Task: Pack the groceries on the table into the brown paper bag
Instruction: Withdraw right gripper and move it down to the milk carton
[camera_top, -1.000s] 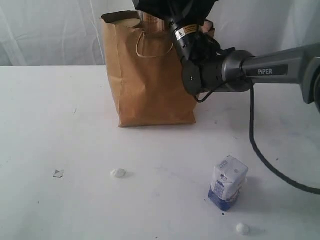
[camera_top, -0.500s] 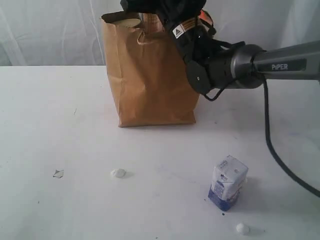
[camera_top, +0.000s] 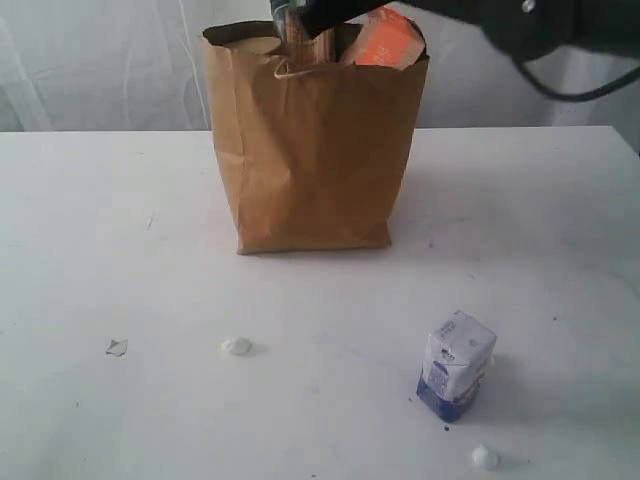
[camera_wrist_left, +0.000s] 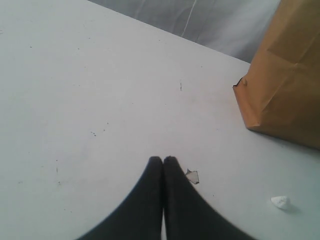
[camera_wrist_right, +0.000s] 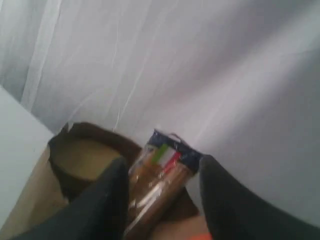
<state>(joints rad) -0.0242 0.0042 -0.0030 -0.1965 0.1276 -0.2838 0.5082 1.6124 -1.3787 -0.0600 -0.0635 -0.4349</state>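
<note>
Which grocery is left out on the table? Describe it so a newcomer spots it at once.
Find the tall brown paper bag at the back of the white table. In front of it and to the right in the exterior view stands a small white-blue carton. It is the only box there; its neighbours are just small white crumbs.

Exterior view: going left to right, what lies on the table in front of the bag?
In order: grey scrap → white crumb → small white-blue carton. The second crumb overlaps the carton's span, so it is left out.
</note>
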